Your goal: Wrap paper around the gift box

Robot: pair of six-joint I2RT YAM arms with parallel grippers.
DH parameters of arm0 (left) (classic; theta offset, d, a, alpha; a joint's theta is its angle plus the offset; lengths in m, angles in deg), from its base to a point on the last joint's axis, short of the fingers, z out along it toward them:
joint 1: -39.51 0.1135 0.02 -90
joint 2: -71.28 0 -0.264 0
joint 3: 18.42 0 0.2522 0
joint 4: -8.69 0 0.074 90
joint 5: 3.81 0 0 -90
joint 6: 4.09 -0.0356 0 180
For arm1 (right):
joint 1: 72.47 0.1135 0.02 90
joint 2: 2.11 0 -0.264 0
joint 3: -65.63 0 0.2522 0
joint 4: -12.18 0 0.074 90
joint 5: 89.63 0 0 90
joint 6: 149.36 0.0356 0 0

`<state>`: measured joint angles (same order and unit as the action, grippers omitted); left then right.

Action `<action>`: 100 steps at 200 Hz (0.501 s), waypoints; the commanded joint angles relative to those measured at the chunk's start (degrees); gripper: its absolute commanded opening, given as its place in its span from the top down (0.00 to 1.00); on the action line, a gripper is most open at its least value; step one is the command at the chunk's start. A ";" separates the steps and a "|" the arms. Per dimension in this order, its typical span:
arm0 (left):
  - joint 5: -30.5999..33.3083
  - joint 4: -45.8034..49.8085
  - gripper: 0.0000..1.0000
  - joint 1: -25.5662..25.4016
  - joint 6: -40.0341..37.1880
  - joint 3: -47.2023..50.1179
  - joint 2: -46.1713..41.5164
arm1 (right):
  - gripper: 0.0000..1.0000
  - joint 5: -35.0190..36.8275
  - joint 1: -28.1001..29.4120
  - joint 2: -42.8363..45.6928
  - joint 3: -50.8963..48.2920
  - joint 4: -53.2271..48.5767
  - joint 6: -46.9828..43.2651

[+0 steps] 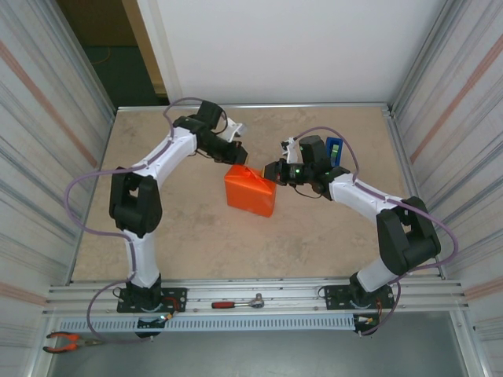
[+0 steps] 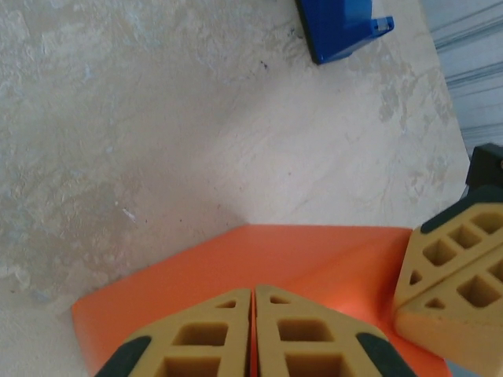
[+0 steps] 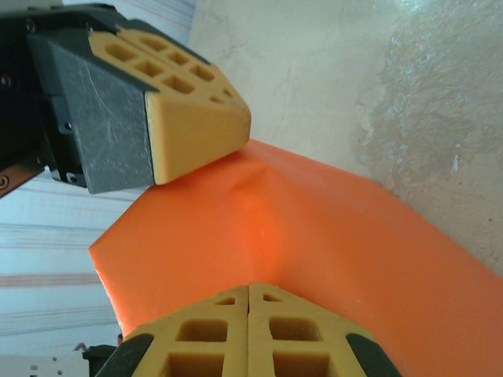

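Pressed-together jaws of the left gripper (image 2: 251, 292) and right gripper (image 3: 249, 287) rest against the orange paper (image 3: 314, 228); whether either nips a fold cannot be told. On the table (image 1: 196, 228), between both arms, sits the paper-covered gift box (image 1: 251, 192), with a blue tape dispenser (image 2: 339, 27) well beyond it.

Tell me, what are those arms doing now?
Left gripper shut, right gripper shut. Both tips at bright orange paper-wrapped box. Blue plastic dispenser stands clear.
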<state>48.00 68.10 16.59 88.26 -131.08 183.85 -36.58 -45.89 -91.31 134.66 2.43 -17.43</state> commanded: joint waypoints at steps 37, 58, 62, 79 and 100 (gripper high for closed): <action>-3.97 3.06 0.96 0.25 -2.41 4.41 -6.39 | 1.00 2.14 -0.57 -4.11 -4.12 -11.57 -0.75; -4.32 2.19 0.97 0.29 -2.35 6.55 -7.49 | 1.00 2.18 -0.66 -4.30 -4.07 -11.57 -0.67; -4.47 2.17 0.97 0.24 -2.39 6.82 -7.59 | 1.00 2.15 -0.66 -4.38 -4.02 -11.57 -0.63; -5.00 2.21 0.97 0.23 -2.59 7.79 -7.76 | 1.00 2.20 -0.66 -4.54 -3.99 -11.72 -0.67; -5.22 2.19 0.98 0.24 -3.13 9.17 -8.01 | 1.00 2.28 -0.62 -4.56 -3.76 -11.99 -0.63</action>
<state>45.05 68.86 16.68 87.04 -123.82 178.43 -37.46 -46.26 -91.69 134.61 2.94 -17.41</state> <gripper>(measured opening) 0.049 0.041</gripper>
